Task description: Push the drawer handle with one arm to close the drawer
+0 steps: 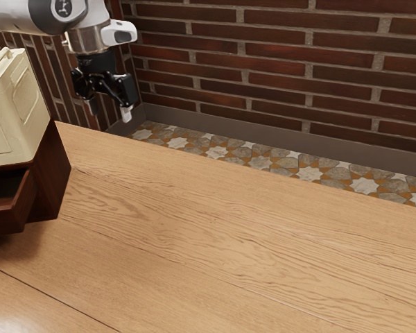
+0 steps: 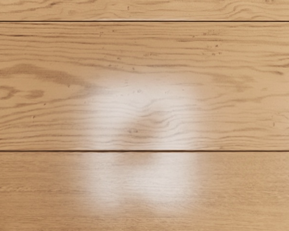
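Observation:
High above the table, my gripper (image 1: 109,112) hangs with its fingertips pointing down, spread apart and with nothing between them. The dark brown drawer (image 1: 24,202) juts out of its wooden cabinet (image 1: 52,173) at the exterior view's left edge, its inside partly visible. My gripper is well away from the drawer, touching neither it nor the cabinet. The drawer's handle is hidden, and part of the cabinet is cut off by the picture's edge. Below my hand, the wrist view has the bare wooden tabletop (image 2: 144,62).
A cream-coloured canister (image 1: 14,111) with a top handle stands on the cabinet. The wooden table (image 1: 229,229) stretches to the exterior view's right. Behind it are a patterned tile floor (image 1: 260,162) and a brick wall (image 1: 277,69).

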Robot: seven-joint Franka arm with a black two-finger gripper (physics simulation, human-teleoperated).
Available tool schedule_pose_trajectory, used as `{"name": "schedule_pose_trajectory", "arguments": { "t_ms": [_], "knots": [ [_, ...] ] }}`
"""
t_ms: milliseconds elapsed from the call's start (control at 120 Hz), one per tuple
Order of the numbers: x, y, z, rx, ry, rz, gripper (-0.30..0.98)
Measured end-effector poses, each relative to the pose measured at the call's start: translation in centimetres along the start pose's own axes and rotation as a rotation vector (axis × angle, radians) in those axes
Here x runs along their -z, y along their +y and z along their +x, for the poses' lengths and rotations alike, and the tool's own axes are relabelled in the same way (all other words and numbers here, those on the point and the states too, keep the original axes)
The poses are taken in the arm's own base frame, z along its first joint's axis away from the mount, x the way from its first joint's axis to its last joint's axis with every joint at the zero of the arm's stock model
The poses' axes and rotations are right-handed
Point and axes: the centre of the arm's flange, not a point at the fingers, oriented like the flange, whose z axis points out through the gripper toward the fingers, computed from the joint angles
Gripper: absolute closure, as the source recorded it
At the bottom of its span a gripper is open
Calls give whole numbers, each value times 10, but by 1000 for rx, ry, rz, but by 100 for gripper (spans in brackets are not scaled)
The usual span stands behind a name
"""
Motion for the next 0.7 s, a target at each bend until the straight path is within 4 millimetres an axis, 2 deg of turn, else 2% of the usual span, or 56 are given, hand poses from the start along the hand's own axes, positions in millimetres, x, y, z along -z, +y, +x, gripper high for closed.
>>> {"name": "schedule_pose_trajectory", "arguments": {
  "t_ms": [25,58,100,133,150,208,242,283,325,358,408,433,458,483,533,558,592,650,675,700],
  "knots": [
    [25,0,13,-40,27,-10,0],
    [43,-1,19,-94,34,-28,0],
    [54,-12,19,-138,23,-43,0],
    [78,-21,10,-165,47,-42,0],
    [96,-24,0,-177,70,-37,0],
    [174,-24,-63,-200,180,20,0],
    [201,-20,-93,-213,218,51,0],
    [214,1,-111,-278,228,64,0],
    [210,18,-110,-346,204,66,0],
    [207,24,-110,-379,185,79,0],
    [211,33,-121,-409,169,111,0],
    [209,26,-128,-393,144,124,0],
    [203,4,-137,-333,107,138,1],
    [189,-28,-153,-238,53,150,1],
    [129,-92,-203,-36,-78,121,0],
    [83,-112,-229,34,-142,82,0],
    [25,-128,-257,92,-206,32,0],
    [-67,-145,-295,178,-271,-45,0],
    [-98,-144,-304,194,-283,-57,0],
    [-125,-135,-310,188,-280,-49,0]
  ]
}}
